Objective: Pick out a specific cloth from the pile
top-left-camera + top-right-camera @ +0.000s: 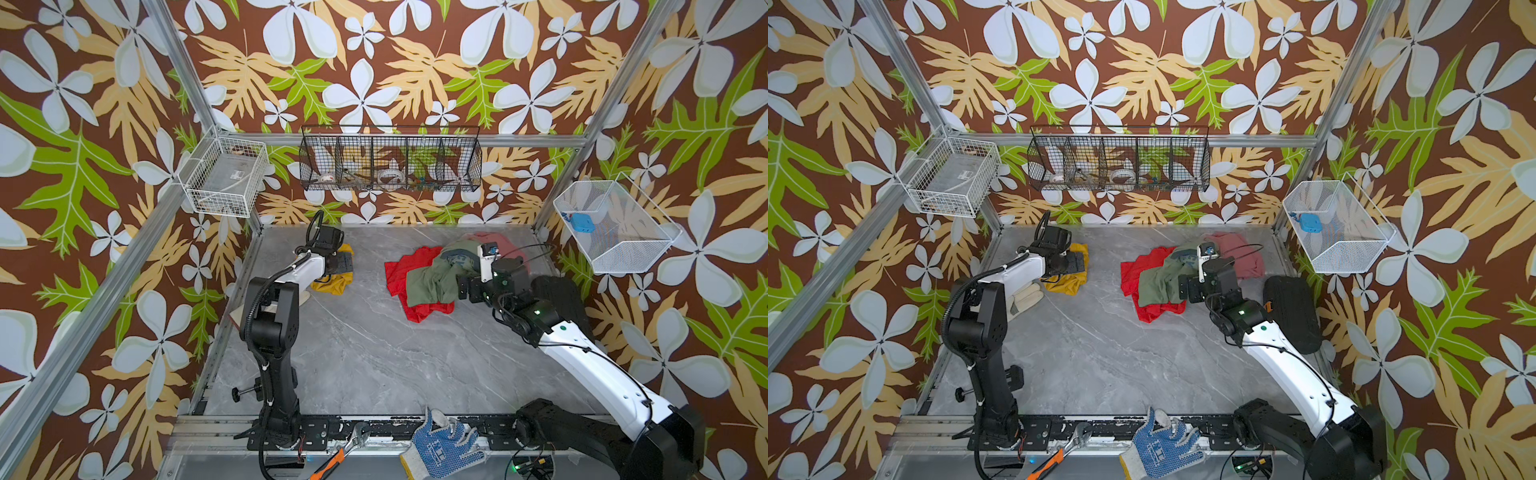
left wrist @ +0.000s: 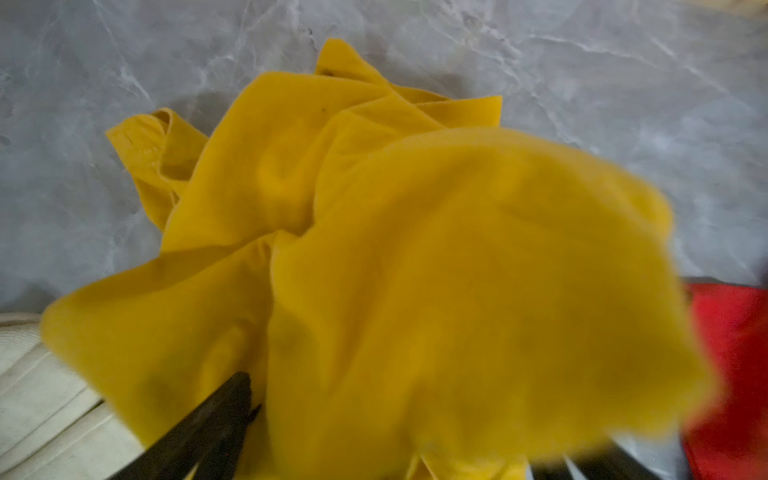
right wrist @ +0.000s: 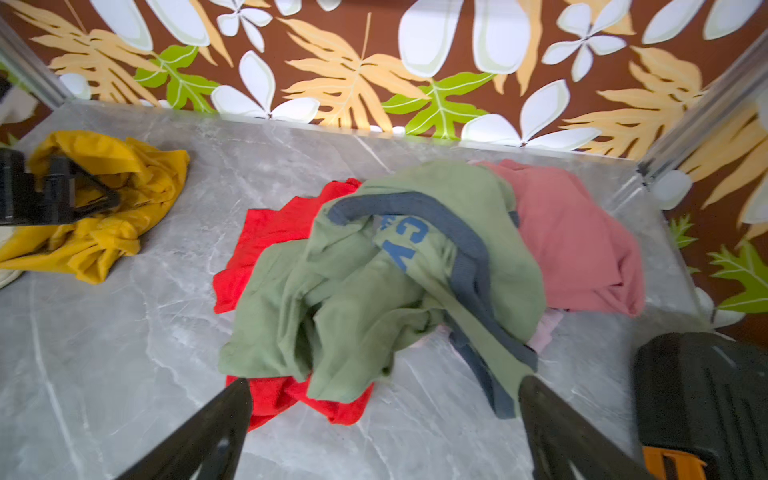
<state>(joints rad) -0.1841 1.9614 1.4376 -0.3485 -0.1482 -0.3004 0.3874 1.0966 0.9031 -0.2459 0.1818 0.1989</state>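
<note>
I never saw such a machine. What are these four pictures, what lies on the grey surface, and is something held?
Two robot arms work at a grey table. Two pictures look down from above; the other two come from a camera on each arm's wrist. The left tool is open over the yellow cloth, which lies apart from the pile, beside a beige glove. The right tool is open too, near the pile of red, green and pink cloths. Nothing seems to be held.
</note>
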